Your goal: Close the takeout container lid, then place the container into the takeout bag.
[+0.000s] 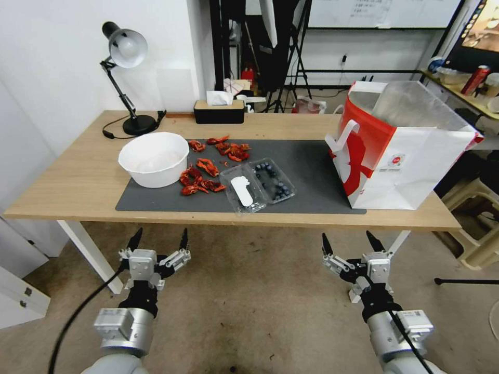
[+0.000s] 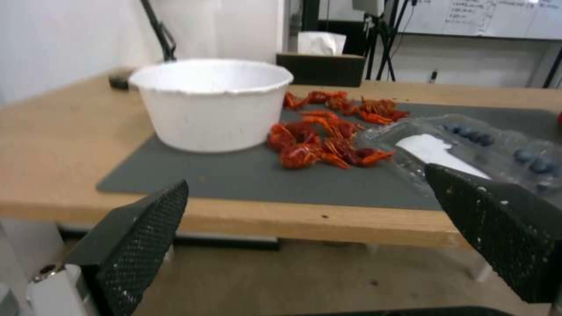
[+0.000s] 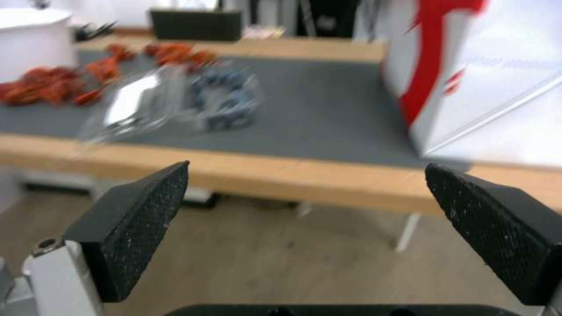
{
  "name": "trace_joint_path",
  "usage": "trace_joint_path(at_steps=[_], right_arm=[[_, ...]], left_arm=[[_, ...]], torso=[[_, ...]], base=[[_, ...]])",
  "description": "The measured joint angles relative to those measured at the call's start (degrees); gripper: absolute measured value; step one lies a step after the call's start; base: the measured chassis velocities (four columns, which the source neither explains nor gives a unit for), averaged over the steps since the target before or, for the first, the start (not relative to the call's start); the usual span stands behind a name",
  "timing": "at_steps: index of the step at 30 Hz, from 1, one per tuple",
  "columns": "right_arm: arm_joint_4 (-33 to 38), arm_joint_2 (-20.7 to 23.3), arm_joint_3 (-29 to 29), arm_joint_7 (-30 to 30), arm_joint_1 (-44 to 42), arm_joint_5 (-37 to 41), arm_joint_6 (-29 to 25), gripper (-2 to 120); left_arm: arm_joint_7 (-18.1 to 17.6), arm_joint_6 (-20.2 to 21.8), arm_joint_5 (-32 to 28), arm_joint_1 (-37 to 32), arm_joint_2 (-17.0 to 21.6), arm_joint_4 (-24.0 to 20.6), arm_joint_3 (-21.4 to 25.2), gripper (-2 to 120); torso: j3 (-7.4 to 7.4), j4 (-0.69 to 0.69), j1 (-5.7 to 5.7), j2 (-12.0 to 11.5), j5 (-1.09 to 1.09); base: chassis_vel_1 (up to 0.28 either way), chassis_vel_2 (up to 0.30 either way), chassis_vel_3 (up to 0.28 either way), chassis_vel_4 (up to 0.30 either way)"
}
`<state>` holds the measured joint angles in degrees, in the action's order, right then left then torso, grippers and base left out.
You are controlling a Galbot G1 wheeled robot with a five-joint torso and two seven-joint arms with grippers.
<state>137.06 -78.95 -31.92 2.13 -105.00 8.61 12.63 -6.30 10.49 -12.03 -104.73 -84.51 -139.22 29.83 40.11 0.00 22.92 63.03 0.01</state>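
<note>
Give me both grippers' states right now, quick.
Left gripper: jaws open, holding nothing, below the table's near edge.
Right gripper: jaws open, holding nothing, also short of the table.

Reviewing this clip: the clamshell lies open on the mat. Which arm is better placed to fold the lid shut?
Probably the left. The lid lies open on the takeout container's left side, nearer the left gripper. Both it and the right gripper hang open below the table edge.

head: high, downward | wrists: low, forward (sharing takeout container [image 1: 258, 186])
</note>
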Motion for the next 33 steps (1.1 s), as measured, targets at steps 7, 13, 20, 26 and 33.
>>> trace_joint_path(at_steps=[7,13,20,26,33], right_arm=[[1.5,4.5,-0.7,1.7,0.1,5.7,5.1,100],[0.2,5.0,-1.3,3.0,0.8,6.1,1.8,100],[-1.8,6.2,-1.7,5.7,3.2,9.3,-2.8,100],[-4.3,8.2,-1.5,5.9,7.4,13.7,-5.7,100],[-10.4,12.2,0.3,3.8,16.2,19.7,-7.7,100]], left_arm=[[-4.5,5.4,-9.1,-1.7,0.5,-4.2,-2.1,100],[-4.2,1.3,-7.3,-1.7,-0.3,-2.9,-2.6,100],[-3.8,-3.8,-4.3,-1.6,-0.6,-0.2,-2.6,100],[-3.8,-5.4,-4.2,-1.6,-0.4,0.7,-2.7,100],[-3.6,-6.6,-3.5,-2.0,-1.0,1.1,-3.1,100]], torso=[[0.00,0.00,0.00,0.0,-0.04],[0.00,-0.01,0.00,0.0,0.00],[0.00,-0.01,0.00,0.0,-0.01],[0.00,0.00,0.00,0.0,0.00],[0.01,-0.01,0.01,0.0,0.00]], base=[[0.000,0.000,0.000,0.000],[0.000,0.000,0.000,0.000],[0.000,0.000,0.000,0.000],[0.000,0.000,0.000,0.000],[0.000,0.000,0.000,0.000]])
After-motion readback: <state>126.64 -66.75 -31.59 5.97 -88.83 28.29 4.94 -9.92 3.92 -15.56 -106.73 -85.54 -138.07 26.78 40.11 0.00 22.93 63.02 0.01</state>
